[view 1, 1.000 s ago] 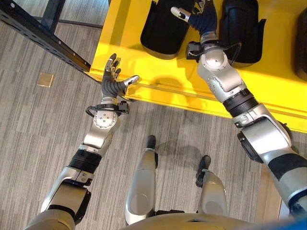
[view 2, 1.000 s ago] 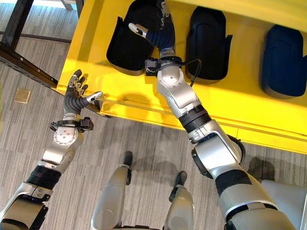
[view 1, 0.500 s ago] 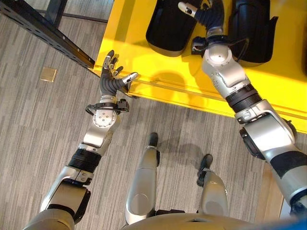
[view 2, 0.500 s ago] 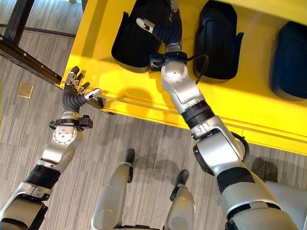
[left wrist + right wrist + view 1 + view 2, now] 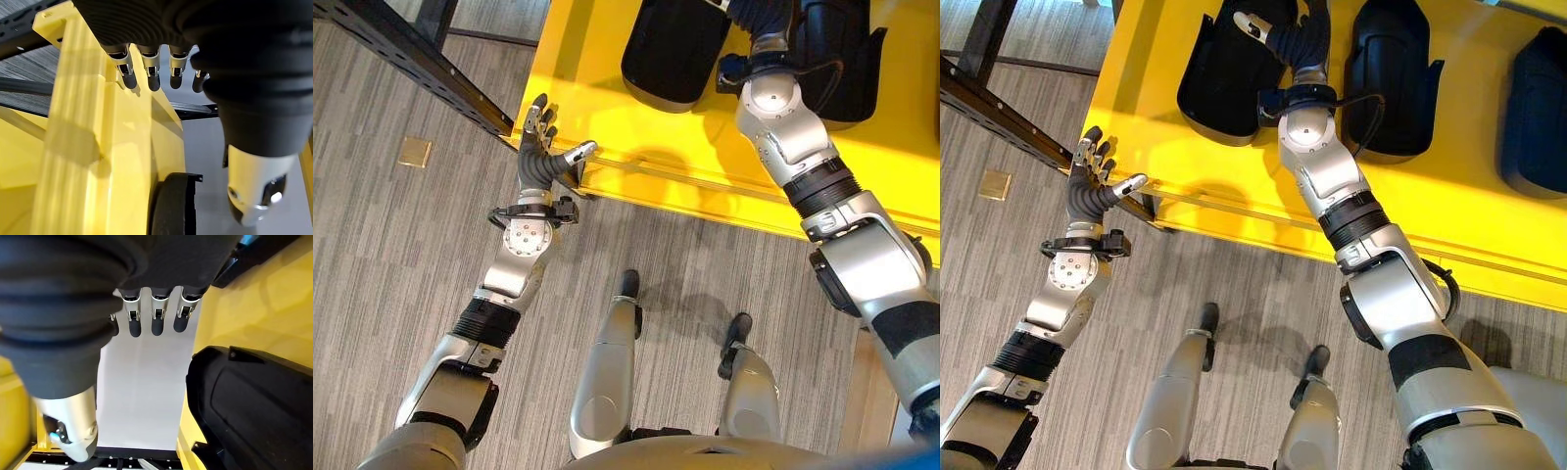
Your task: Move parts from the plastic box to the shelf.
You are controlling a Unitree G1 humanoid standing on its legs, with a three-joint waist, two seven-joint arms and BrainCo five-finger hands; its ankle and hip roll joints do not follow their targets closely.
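Three dark moulded parts lie side by side on a big yellow rack shelf, seen from above. The first black part sits nearest the robot's left, the second black part is in the middle, and a third, dark blue part lies at the far right edge of the head view. None of them is held.

The right hand reaches over the shelf, poised between the first and second parts, its thumb stretched over the first one. In its own wrist view the fingers hang straight and spread above the pale gap, with the edge of a black part just beside them; it is hard to say whether the hand touches either part.

The left hand is at the shelf's near left corner, fingers straight and fanned, thumb lying along the yellow rim. Its wrist view shows the fingertips at the corner of the yellow shelf, gripping nothing.

A black metal shelf rail runs diagonally past that corner over the grey plank floor, where a small brass floor plate is set.
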